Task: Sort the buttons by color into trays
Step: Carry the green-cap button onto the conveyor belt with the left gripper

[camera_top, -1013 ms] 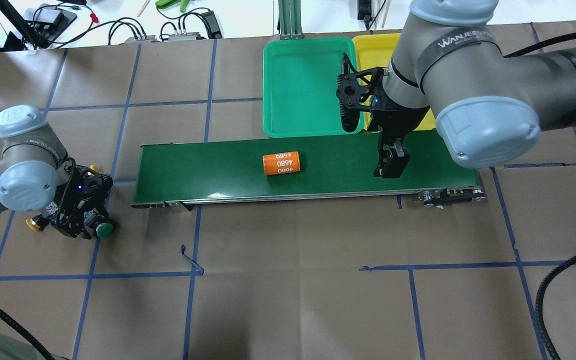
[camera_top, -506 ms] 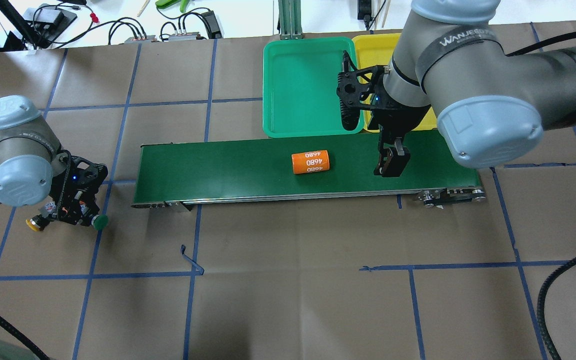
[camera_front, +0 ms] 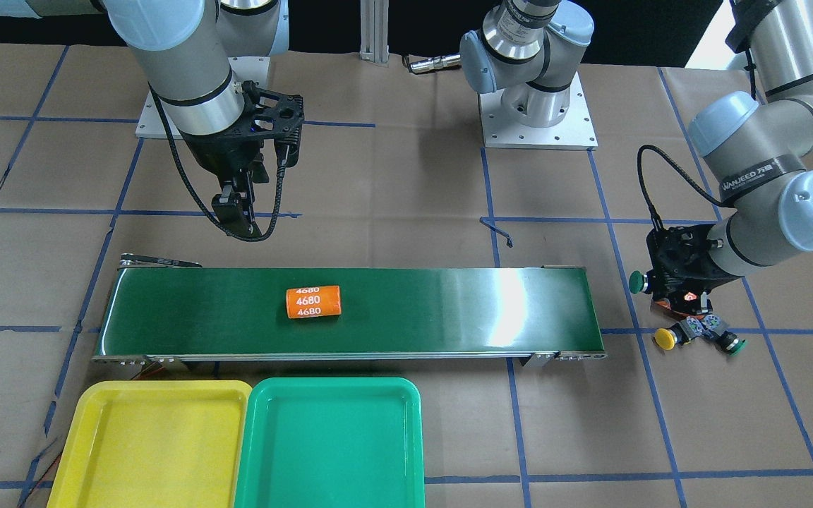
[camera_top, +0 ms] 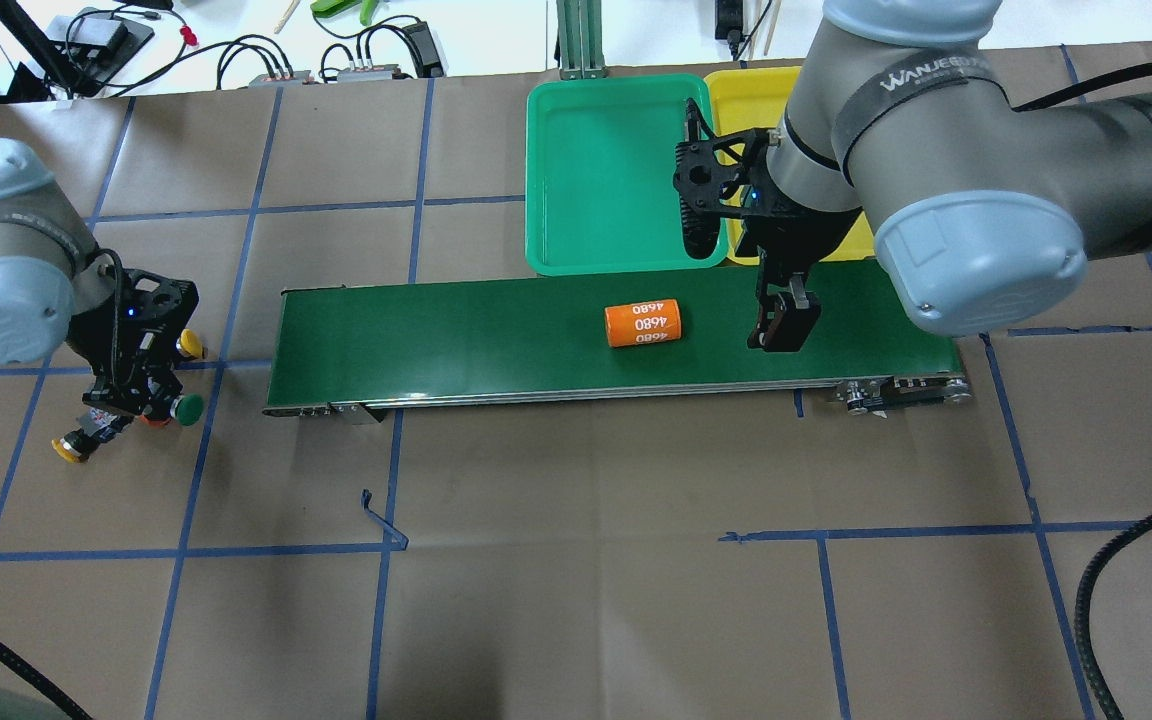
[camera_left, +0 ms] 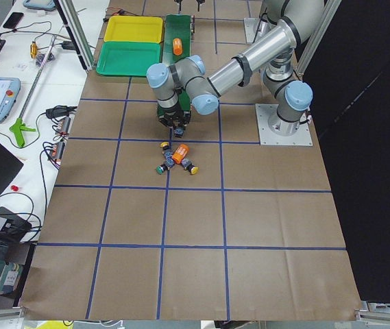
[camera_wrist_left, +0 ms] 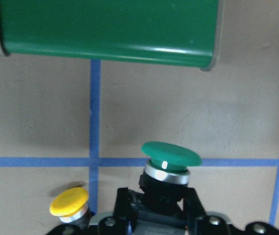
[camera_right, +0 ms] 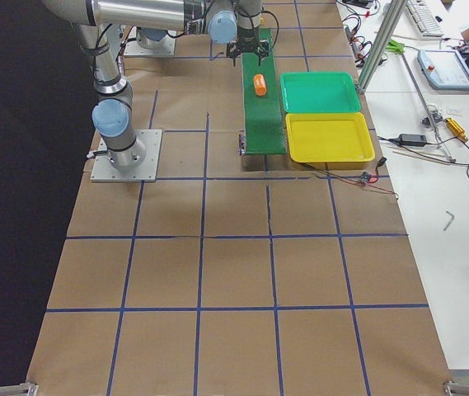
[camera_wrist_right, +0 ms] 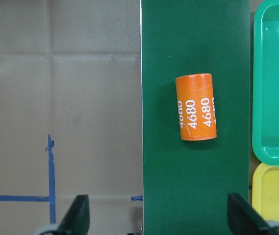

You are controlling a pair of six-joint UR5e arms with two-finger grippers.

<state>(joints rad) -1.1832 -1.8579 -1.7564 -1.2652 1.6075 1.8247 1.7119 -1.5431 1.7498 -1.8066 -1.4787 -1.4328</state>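
My left gripper (camera_top: 151,405) is shut on a green-capped button (camera_top: 188,407), held off the paper just left of the belt's end. In the left wrist view the button (camera_wrist_left: 171,156) sits between the jaws. Two yellow-capped buttons (camera_top: 191,345) (camera_top: 64,450) lie on the paper near it. Another green-capped button (camera_front: 731,344) lies beside a yellow one (camera_front: 664,339). The green tray (camera_top: 596,170) and the yellow tray (camera_top: 746,100) sit side by side beyond the belt, and both hold nothing. My right gripper (camera_top: 781,320) is open and empty, hovering over the belt's right part.
A long dark green conveyor belt (camera_top: 436,330) crosses the middle of the table. An orange cylinder marked 4680 (camera_top: 644,323) lies on it, left of my right gripper. Another orange cylinder (camera_left: 179,154) lies among the loose buttons. Cables and tools lie past the far edge.
My left gripper has moved away from the robot with the green button in it. The orange cylinder has travelled right along the belt toward my right gripper. The right arm has barely moved.
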